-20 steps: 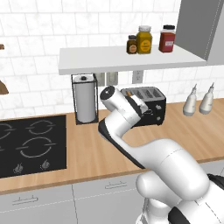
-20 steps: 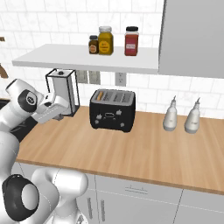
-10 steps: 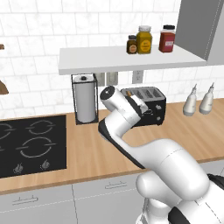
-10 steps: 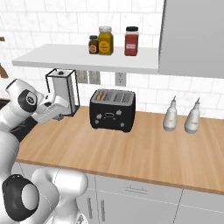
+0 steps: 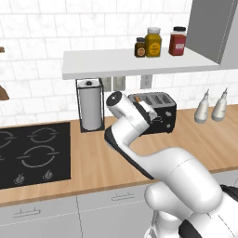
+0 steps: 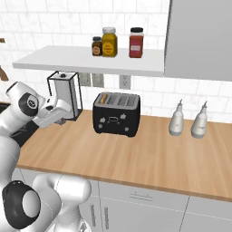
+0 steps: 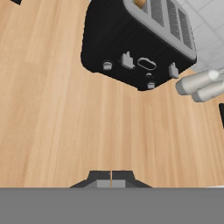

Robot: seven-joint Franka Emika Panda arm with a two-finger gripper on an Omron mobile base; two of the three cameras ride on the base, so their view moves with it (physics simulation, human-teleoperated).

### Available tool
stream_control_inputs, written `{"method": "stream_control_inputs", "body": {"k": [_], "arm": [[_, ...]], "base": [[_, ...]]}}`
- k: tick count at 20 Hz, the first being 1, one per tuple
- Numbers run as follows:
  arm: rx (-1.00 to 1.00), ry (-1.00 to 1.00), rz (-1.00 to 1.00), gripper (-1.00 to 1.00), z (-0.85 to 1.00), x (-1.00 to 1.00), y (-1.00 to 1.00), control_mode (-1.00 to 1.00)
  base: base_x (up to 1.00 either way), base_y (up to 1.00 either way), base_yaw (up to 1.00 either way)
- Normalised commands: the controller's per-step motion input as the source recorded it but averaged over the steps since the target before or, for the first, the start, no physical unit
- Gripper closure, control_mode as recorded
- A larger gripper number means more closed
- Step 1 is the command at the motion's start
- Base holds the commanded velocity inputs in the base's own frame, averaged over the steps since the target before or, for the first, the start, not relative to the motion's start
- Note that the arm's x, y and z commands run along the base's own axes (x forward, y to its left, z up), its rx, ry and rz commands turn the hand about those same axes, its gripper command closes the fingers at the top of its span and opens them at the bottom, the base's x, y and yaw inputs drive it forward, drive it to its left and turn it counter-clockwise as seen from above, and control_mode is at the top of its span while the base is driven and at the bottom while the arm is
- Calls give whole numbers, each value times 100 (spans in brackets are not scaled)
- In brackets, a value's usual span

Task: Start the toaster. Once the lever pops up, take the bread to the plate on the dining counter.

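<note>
Hovering claw (image 7: 111, 175) — pressed together, holding nothing.
Toaster (image 6: 116, 113) stands on worktop (image 6: 149, 158) — bread (image 6: 103, 97) in leftmost slot.

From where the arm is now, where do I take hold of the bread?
Probably pinch the bread's exposed top edge from straight above: it stands upright in the toaster's leftmost slot, with only that edge showing. The shut gripper must open first.

Toaster (image 5: 160, 111) front partly hidden behind arm; bread (image 7: 139, 3) in slot cut by top edge.
</note>
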Motion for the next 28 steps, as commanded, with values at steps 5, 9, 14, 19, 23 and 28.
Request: {"method": "stream_control_inputs", "body": {"k": [5, 9, 14, 19, 23, 28], "arm": [[0, 0, 0, 100, 0, 0, 0, -100], [0, 0, 0, 100, 0, 0, 0, -100], [0, 0, 0, 100, 0, 0, 0, -100], [0, 0, 0, 100, 0, 0, 0, -100], [0, 0, 0, 100, 0, 0, 0, -100], [0, 0, 0, 100, 0, 0, 0, -100]], "base": [[0, 0, 0], [0, 0, 0], [0, 0, 0], [0, 0, 0], [0, 0, 0], [0, 0, 0]]}}
